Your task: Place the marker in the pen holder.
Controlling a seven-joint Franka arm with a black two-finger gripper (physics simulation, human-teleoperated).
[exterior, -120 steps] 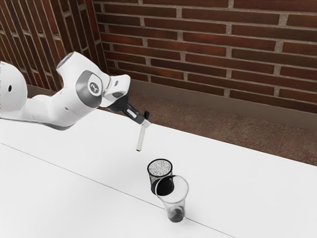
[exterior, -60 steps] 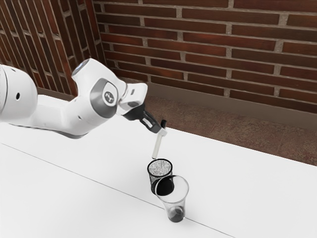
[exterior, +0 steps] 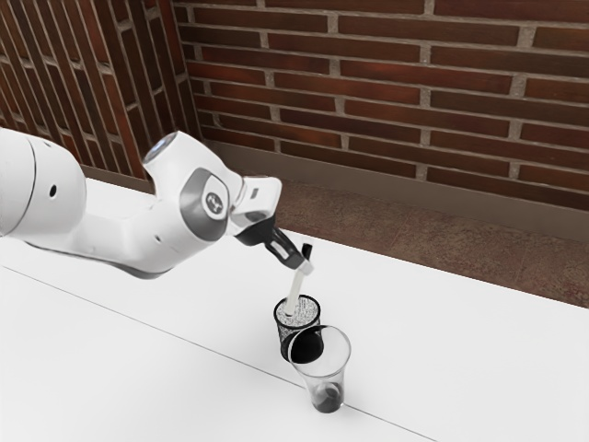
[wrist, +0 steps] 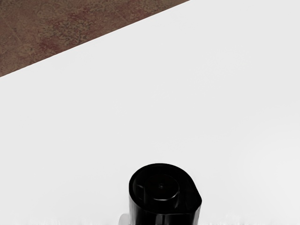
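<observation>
My gripper (exterior: 302, 265) is shut on the marker (exterior: 294, 292) near its black cap, in the exterior view. The marker hangs slightly tilted, its white body pointing down and its lower tip overlapping the mouth of the black mesh pen holder (exterior: 284, 337). How deep the tip sits is hard to tell. In the wrist view the marker's black cap (wrist: 161, 192) stands large at the lower edge.
A clear, flared cup (exterior: 336, 370) with a dark base stands beside the pen holder and overlaps it in the exterior view. The white table (exterior: 460, 350) ends at a far edge, with brown floor and a brick wall beyond.
The arm has moved toward the exterior view's right and then down, carrying the marker from above the bare table to the pen holder's mouth. The holder and cup have stayed put.
</observation>
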